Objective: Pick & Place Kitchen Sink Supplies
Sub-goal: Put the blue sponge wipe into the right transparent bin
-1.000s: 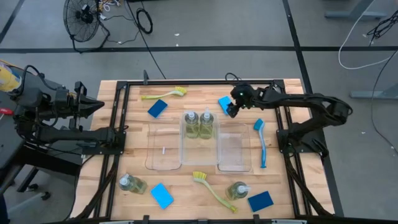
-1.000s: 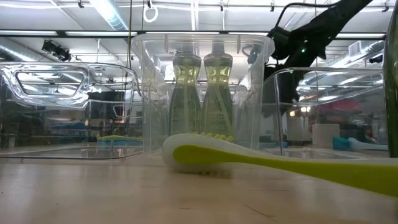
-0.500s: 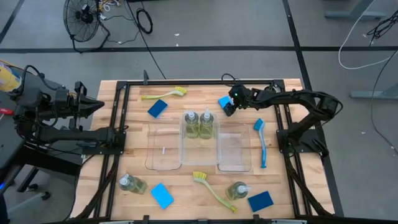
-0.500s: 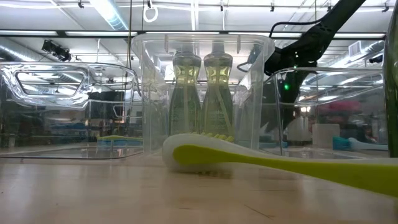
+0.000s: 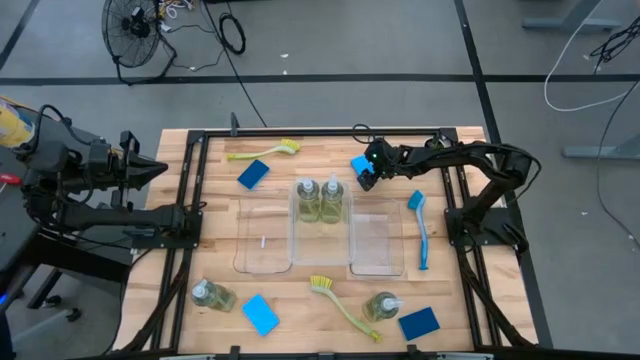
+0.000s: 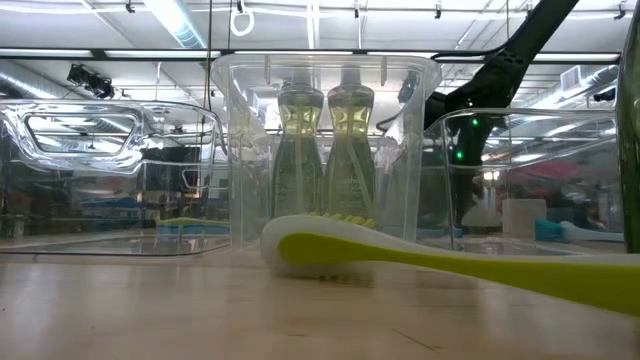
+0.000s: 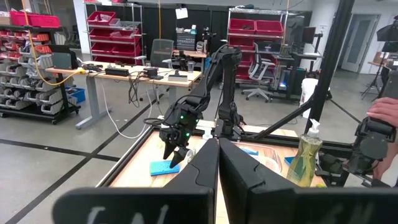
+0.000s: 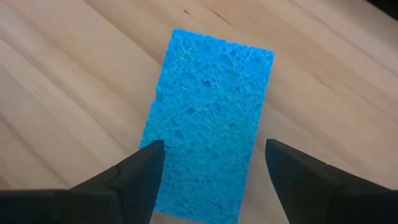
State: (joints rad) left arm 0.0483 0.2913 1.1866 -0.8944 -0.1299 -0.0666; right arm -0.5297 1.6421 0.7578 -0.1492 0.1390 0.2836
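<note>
Since the earlier frames, the right gripper (image 5: 366, 176) is being seen lowered over a blue sponge (image 5: 360, 164), while the left arm is being kept where it was. No brand, label or writing is being shown legibly anywhere. The right arm is being stretched across from the right side, elbow bent, wrist pitched down. Its fingers (image 8: 140, 171) are being held wide apart, straddling the sponge (image 8: 208, 121), which is lying flat on the wooden table (image 8: 62, 81); nothing is being gripped. The left gripper (image 5: 150, 170) is being held closed and empty beyond the table's left edge. Two soap bottles (image 5: 320, 199) are standing in the middle clear tray (image 5: 295, 240).
</note>
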